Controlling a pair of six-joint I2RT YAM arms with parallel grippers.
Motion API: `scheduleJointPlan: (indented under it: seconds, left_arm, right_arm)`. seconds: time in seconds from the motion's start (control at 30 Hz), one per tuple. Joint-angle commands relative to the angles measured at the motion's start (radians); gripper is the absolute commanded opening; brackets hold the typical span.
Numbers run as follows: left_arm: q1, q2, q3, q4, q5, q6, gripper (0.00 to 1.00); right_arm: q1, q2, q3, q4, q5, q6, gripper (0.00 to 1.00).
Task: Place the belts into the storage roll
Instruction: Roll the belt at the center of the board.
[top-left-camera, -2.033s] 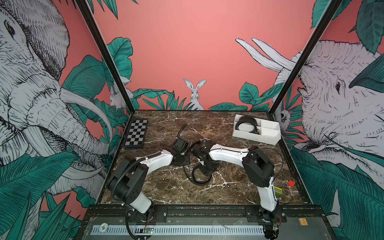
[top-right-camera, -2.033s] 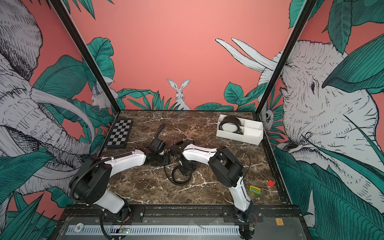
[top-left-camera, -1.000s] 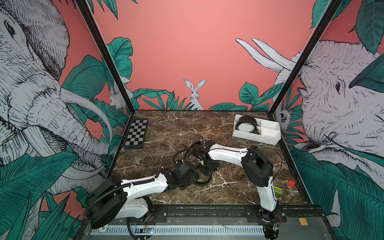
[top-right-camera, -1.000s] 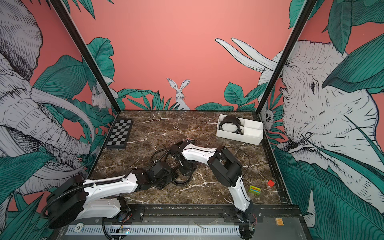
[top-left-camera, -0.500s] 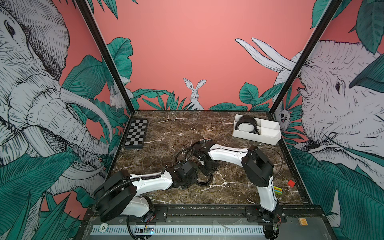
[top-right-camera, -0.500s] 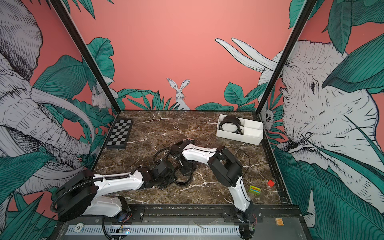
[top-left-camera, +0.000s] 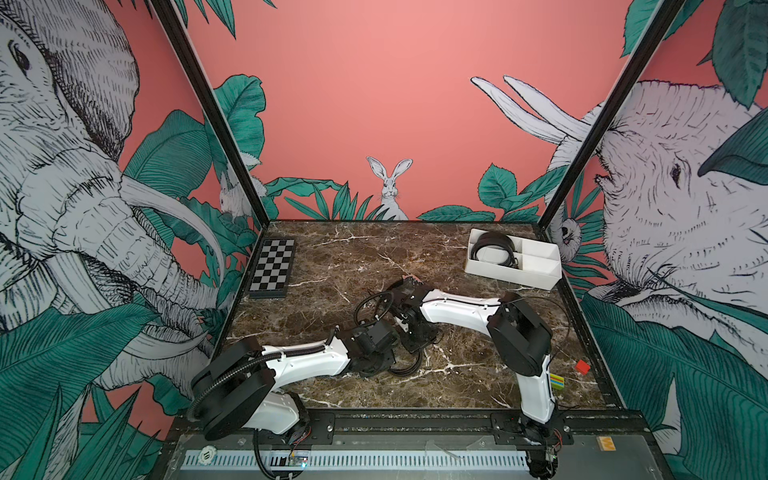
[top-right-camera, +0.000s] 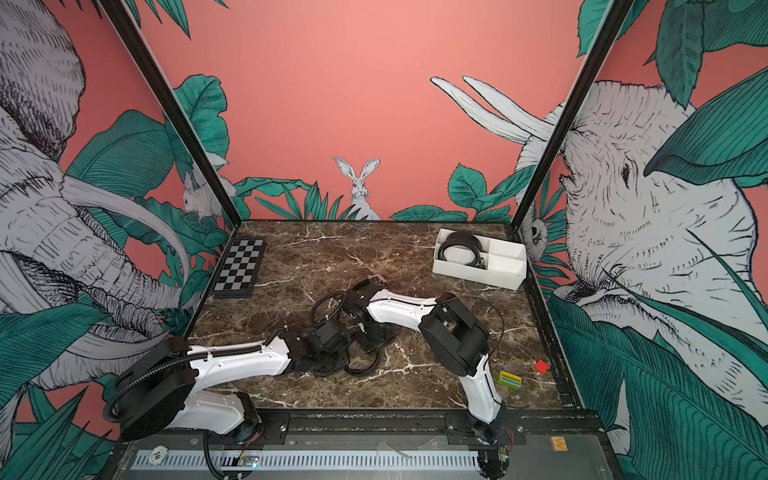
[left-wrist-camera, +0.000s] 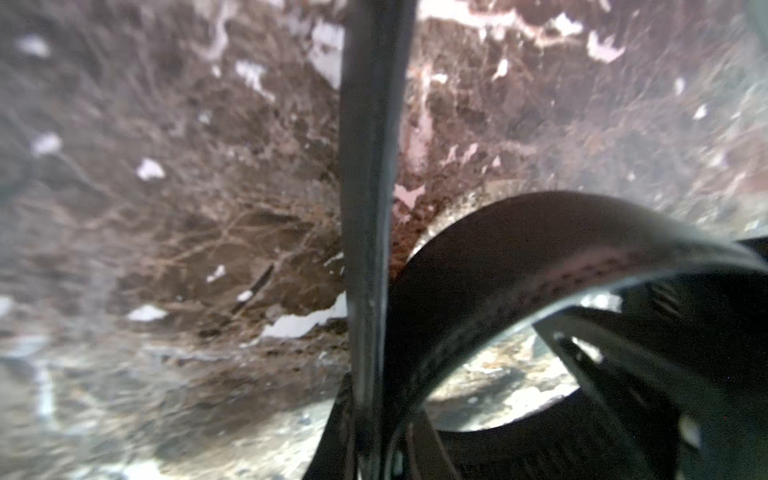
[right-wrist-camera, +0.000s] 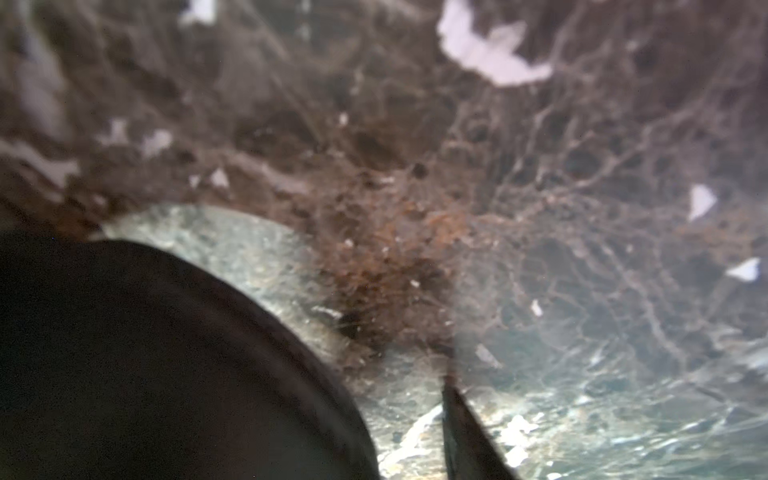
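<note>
Black-and-grey checkered board (top-left-camera: 272, 268) lies far left on the marble table (top-left-camera: 332, 253), well apart from our work. Next comes our left gripper (top-left-camera: 386, 362), low over the table. In its wrist view a loose belt (left-wrist-camera: 368, 187) stands straight up out of the jaws, so we judge them pinched narrow on it. A second curve of strap (left-wrist-camera: 561, 232) arches just beside; we cannot tell whether it is the same belt. Our right gripper (top-left-camera: 417, 338) hangs near the same tangle, and its blurred wrist view leaves us unable to tell wide from closed. Far right at the back sits the storage roll (top-left-camera: 515, 276), with one coiled belt (top-left-camera: 496, 239) in its left-hand compartment. To do this well, we judge one gripper should pin the end while the other gathers the loops, lifting only once the coil is compact enough to clear the dividers.
</note>
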Motion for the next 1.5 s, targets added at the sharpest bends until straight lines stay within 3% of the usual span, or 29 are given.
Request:
scheduleJointPlan:
  seconds: [0.0,0.2,0.4,0.5,0.8,1.03,1.17,1.27,1.33,1.4,1.47]
  left_arm:
    - [0.007,0.057,0.074,-0.265,-0.113,0.168,0.00]
    - [0.006,0.160,0.200,-0.413,-0.200,0.322,0.00]
    - [0.006,0.177,0.224,-0.445,-0.226,0.350,0.00]
    - [0.007,0.182,0.229,-0.443,-0.231,0.376,0.00]
    - [0.009,0.200,0.227,-0.389,-0.203,0.441,0.00]
    - [0.013,0.207,0.227,-0.385,-0.196,0.447,0.00]
    - [0.027,0.219,0.226,-0.380,-0.192,0.448,0.00]
    - [0.055,0.239,0.216,-0.368,-0.169,0.456,0.00]
    - [0.080,0.255,0.210,-0.358,-0.150,0.467,0.00]
    - [0.098,0.270,0.210,-0.353,-0.145,0.482,0.00]
    - [0.114,0.297,0.218,-0.352,-0.143,0.499,0.06]
  right_arm:
    - [-0.024,-0.042,-0.044,0.037,-0.026,0.016,0.59]
    - [-0.129,-0.185,-0.083,0.075,-0.145,0.021,0.72]
    - [-0.273,-0.288,-0.130,0.123,-0.298,0.037,0.79]
    - [-0.318,-0.294,-0.104,0.157,-0.282,0.053,0.81]
    - [-0.324,0.021,0.259,0.217,-0.240,0.120,0.82]
    - [-0.257,0.241,0.502,0.176,-0.216,0.165,0.82]
    - [-0.240,0.338,0.558,0.141,-0.196,0.186,0.72]
    - [-0.244,0.352,0.514,0.154,-0.177,0.193,0.55]
    - [-0.257,0.337,0.471,0.163,-0.166,0.189,0.37]
    - [-0.272,0.316,0.434,0.159,-0.152,0.172,0.26]
    - [-0.288,0.288,0.397,0.145,-0.134,0.149,0.16]
